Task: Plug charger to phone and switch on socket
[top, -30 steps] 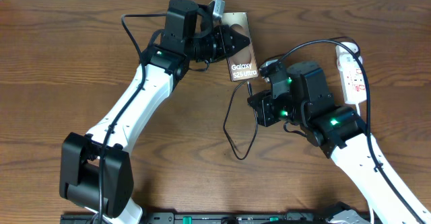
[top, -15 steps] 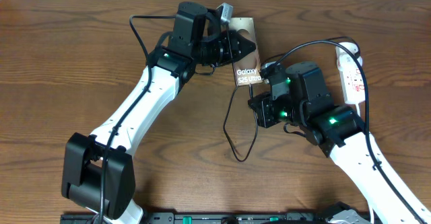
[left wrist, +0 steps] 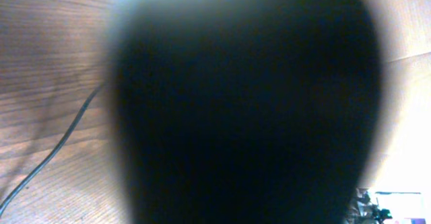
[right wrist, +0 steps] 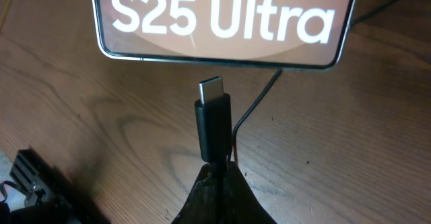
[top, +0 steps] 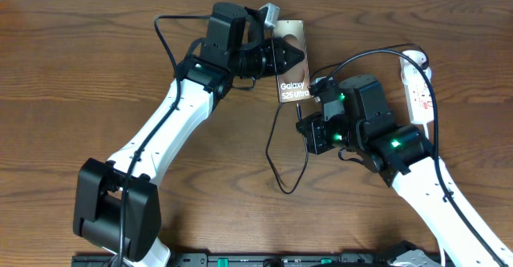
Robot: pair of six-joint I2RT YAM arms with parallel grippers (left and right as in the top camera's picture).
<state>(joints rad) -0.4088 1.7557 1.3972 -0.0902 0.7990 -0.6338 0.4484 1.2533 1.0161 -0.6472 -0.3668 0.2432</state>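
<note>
The phone [top: 294,80], brownish face with white "Galaxy S25 Ultra" lettering, is held up over the back centre of the table. My left gripper [top: 282,56] is shut on its upper part; the left wrist view is filled by a dark blur. My right gripper [top: 305,116] is shut on the charger's connector [right wrist: 213,118], just below the phone. In the right wrist view the metal tip points at the phone's bottom edge [right wrist: 222,57] with a small gap. The black cable [top: 272,151] loops over the table. The white socket strip [top: 418,91] lies at the far right.
The strip's white cord [top: 434,119] runs down along the right arm. A thick black arm cable [top: 361,56] arcs over the right wrist. A strand of black cable [left wrist: 54,150] crosses the wood in the left wrist view.
My left gripper has shifted the phone a little right and toward the front. My right gripper has stayed almost still with the connector near the phone's bottom edge.
</note>
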